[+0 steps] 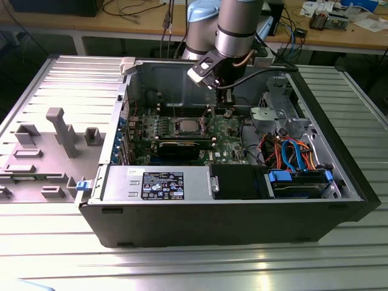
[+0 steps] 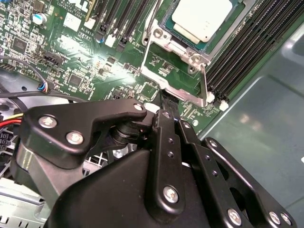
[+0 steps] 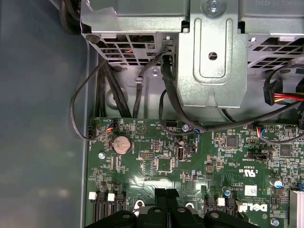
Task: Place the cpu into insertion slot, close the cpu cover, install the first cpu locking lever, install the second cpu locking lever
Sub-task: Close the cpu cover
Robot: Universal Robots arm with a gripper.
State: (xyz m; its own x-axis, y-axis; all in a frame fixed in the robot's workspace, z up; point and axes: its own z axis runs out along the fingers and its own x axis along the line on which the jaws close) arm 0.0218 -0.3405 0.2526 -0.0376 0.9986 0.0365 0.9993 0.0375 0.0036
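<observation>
Grey ribbed metal table (image 1: 182, 270) under open computer case (image 1: 212, 225) — wooden benches (image 1: 54, 24) behind — fingers (image 3: 162, 198) together, empty.

The setting is a robotics laboratory or test workshop. Indicators: an industrial robot arm (image 1: 233, 30) with a gripper (image 1: 226, 112) reaches into an opened desktop computer case (image 1: 212, 221). The case lies on a table (image 1: 182, 267) of ribbed aluminium profiles. Grey fixture blocks (image 1: 60, 130) stand beside it. Wooden workbenches (image 1: 139, 27) behind carry loose cables (image 1: 130, 9) and small parts
</observation>
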